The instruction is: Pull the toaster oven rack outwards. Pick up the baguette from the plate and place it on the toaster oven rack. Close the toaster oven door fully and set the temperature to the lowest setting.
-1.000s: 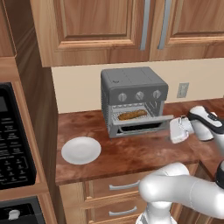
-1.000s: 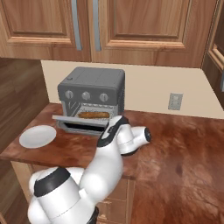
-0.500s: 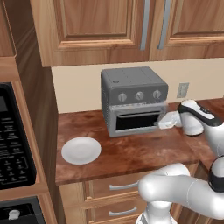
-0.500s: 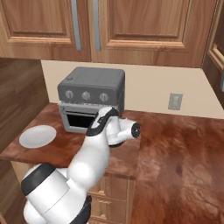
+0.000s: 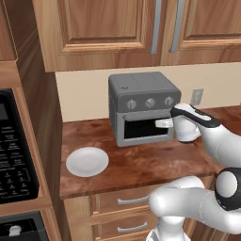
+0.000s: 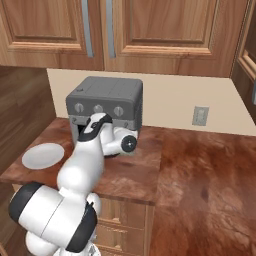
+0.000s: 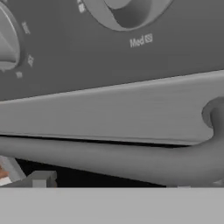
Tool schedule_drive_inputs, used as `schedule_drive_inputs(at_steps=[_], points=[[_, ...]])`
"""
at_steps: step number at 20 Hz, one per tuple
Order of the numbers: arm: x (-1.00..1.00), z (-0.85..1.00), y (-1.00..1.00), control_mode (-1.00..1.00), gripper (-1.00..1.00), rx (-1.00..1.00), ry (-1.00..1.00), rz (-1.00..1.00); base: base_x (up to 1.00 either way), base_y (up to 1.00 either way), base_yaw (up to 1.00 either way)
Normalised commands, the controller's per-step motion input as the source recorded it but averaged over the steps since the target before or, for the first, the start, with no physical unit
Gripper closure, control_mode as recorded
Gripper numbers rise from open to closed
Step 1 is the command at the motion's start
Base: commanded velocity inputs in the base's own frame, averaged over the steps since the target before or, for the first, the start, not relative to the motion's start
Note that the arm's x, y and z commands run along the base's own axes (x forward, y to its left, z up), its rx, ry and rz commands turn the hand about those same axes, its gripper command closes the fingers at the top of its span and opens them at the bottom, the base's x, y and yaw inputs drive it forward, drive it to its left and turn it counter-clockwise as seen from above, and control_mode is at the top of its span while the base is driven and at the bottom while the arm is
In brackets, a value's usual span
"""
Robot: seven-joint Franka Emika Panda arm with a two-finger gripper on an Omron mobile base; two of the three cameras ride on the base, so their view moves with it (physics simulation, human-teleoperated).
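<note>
boxy toaster oven (image 5: 143, 107) door (image 5: 143, 129) now shut flat.

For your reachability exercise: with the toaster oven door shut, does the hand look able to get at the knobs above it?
Probably yes. The hand sits at the toaster oven door's upper right edge, just under the knobs, and nothing stands between them.

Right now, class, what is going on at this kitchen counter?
A white robot arm holds its gripper at the front of the toaster oven, by the top right of the toaster oven door, which stands closed. The hand view looks closely at the door's bar handle below the knobs. The plate sits bare on the counter, left of the oven.
</note>
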Motion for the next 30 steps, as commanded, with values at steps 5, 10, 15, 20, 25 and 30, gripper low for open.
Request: schedule_drive_inputs(at_steps=[5, 10, 15, 20, 25, 30], points=[[0.09, 0.00, 0.00, -1.00, -1.00, 0.00, 0.02, -0.01, 0.00, 0.00, 0.00], [-0.26, 0.25, 0.00, -1.00, -1.00, 0.00, 0.00, -0.02, 0.00, 0.00, 0.00], [-0.88, 0.52, 0.00, -1.00, -1.00, 0.00, 0.00, -0.06, 0.00, 0.00, 0.00], [-0.64, 0.92, 0.00, -1.00, -1.00, 0.00, 0.06, -0.18, 0.00, 0.00, 0.00], [-0.59, 1.00, -0.04, -1.00, -1.00, 0.00, 0.15, -0.15, 0.00, 0.00, 0.00], [-0.43, 0.70, -0.10, -1.00, -1.00, -0.01, 0.38, -0.09, 0.00, 0.00, 0.00]])
